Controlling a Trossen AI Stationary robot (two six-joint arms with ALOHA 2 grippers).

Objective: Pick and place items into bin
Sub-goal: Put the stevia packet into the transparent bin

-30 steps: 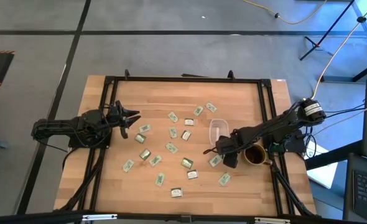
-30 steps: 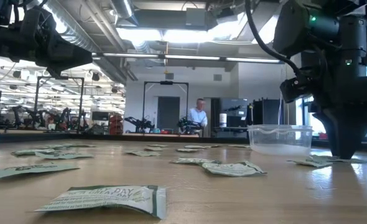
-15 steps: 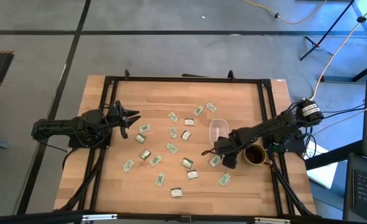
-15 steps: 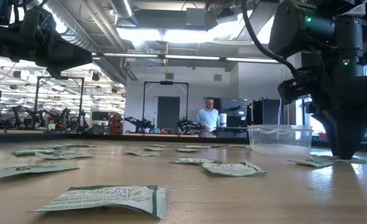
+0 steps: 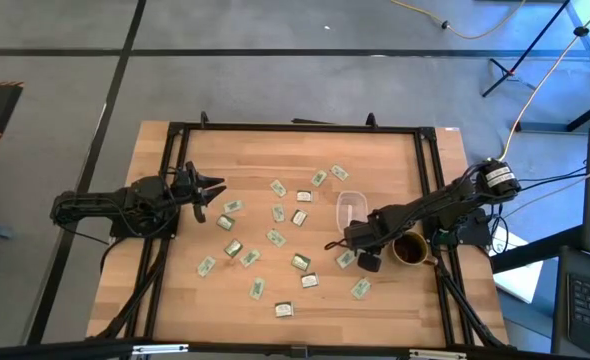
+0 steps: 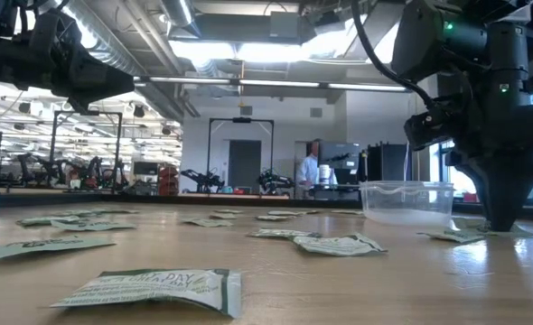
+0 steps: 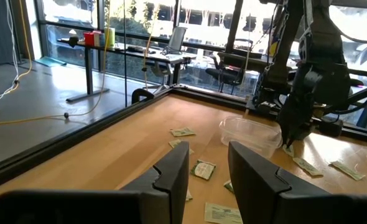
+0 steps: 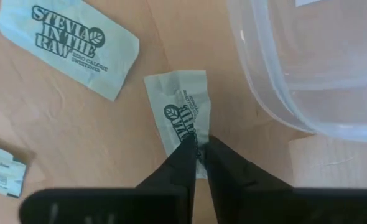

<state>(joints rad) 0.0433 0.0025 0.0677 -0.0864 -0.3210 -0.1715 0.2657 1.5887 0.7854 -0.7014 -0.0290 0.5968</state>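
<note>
Several small pale green and white packets (image 5: 276, 237) lie flat and scattered over the wooden table. The clear bin (image 5: 350, 208) stands right of the middle; it also shows in the low view (image 6: 406, 200). My right gripper (image 5: 348, 246) points down just on the near side of the bin and is shut on one packet (image 8: 178, 112). My left gripper (image 5: 218, 189) hangs open at the table's left side, level, above the wood, with nothing between its fingers (image 7: 171, 177). My right gripper pinches the packet between its two fingertips, a little in from one short end (image 8: 193, 132), at the packet's midline. The fingers come from above, pointing down. The packet lies flat on the table beside the bin's wall.
A dark brown mug (image 5: 410, 249) stands right of my right gripper. A larger packet (image 8: 68, 46) and another one (image 8: 0, 171) lie close to the held one. A black frame (image 5: 295, 128) borders the table. In the room behind, a person (image 6: 312, 167) stands far off.
My right gripper has stayed in place above the packet beside the bin and has shut its fingers on it. The packet remains on the table. The person in the room behind has walked toward the right.
</note>
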